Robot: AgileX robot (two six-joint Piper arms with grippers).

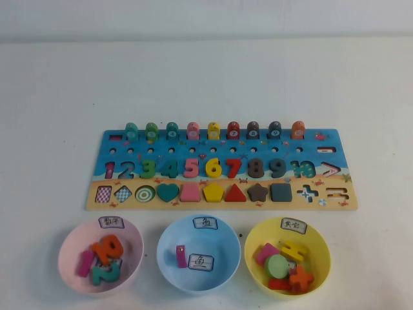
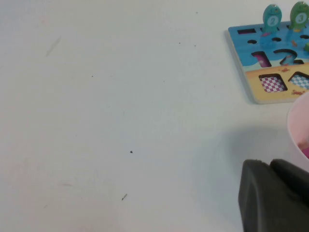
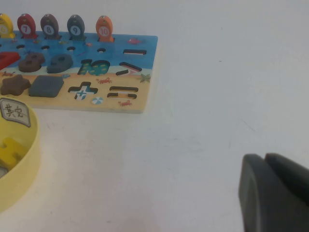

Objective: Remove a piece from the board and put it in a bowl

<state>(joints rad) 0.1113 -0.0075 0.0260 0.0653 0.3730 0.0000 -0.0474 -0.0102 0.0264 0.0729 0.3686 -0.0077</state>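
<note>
- Piece (image 1: 131,132): turquoise-green arch block, upright in the far row of the board (image 1: 219,143), at the row's left end; grass-green block (image 1: 151,132) just beside it, darker teal block (image 1: 172,131) next along.
- Blue bowl (image 1: 199,274): on the counter (image 1: 51,129) near the board's near edge, between pink bowl (image 1: 70,258) and yellow bowl (image 1: 253,253). Holds one magenta arch block.
- Pink bowl holds number pieces; yellow bowl holds shapes and sign pieces.
- Left gripper (image 2: 270,166): out of the high view; low over bare counter off the board's left end, pink bowl rim beside it. Fingers closed, empty.
- Right gripper (image 3: 265,162): over bare counter off the board's right end, past the yellow bowl. Fingers closed, empty.
- Nothing standing between piece and blue bowl except the board's own numbers and shapes.
</note>
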